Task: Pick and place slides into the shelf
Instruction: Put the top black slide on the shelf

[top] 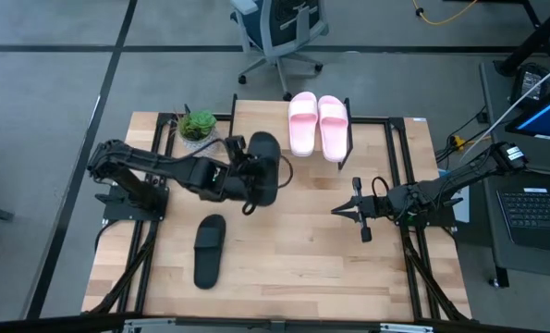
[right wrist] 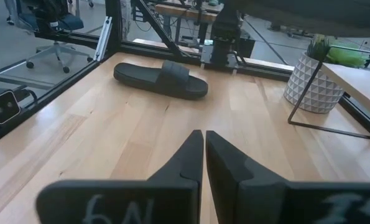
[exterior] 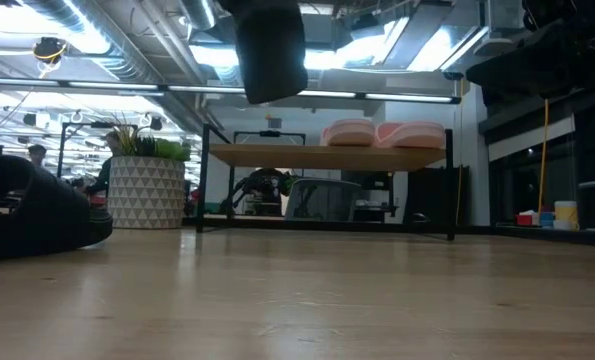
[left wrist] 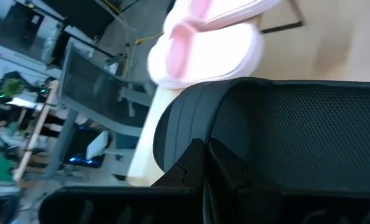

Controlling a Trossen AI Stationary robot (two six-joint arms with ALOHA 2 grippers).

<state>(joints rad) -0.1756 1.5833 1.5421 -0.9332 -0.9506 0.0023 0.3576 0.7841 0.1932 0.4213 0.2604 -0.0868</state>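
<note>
My left gripper is shut on a black slide, held up over the table's middle left; the low view shows that slide high above the tabletop. A second black slide lies flat on the table near the front left. Two pink slides lie side by side on the shelf, a light board on thin black legs at the far edge. My right gripper hovers shut at the right, touching nothing. My left gripper holds the lifted black slide at its rim, on the long side facing the table's left. The fingers come from the left, slanting down, across the slide. The exact contact is hidden by the fingers. The slide is clear of the table and tilted.
A green plant in a white patterned pot stands at the shelf's left end. The shelf's board has bare room left of the pink slides. Bare tabletop lies between the two arms. An office chair stands beyond the table.
</note>
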